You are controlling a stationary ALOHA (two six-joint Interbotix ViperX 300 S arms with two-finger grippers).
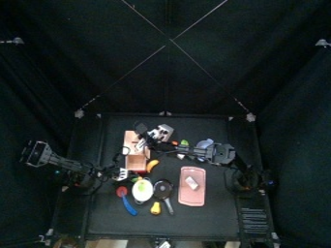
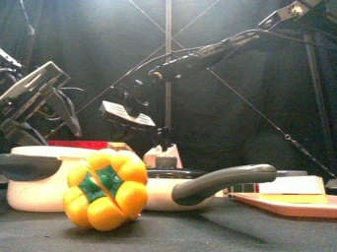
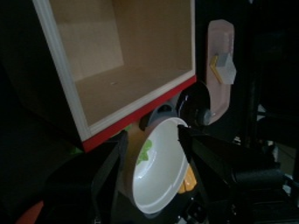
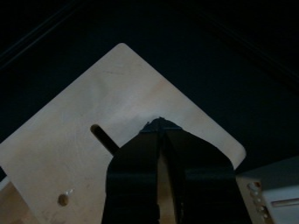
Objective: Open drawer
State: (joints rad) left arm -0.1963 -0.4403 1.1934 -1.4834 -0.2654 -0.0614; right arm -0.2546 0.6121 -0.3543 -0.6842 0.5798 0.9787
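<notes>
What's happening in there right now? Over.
Left gripper open, hovering by the drawer. Right gripper at its pale panel, grip unclear. White pot close beside the drawer.

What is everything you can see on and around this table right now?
drawer: one, tan-orange wood with a red edge, left of the table's middle
pan: one, white with a grey handle, in front of the drawer
bell pepper: one, yellow, at the front edge, in front of the pan
board: one, pink-salmon, flat, front right of middle
small red thing: one, front left, too small to name
table: one, black, inside black curtains
left gripper: one, black, jaws open, over the white pot beside the drawer
right gripper: one, black, reached across to the drawer, against a pale wooden panel
</notes>
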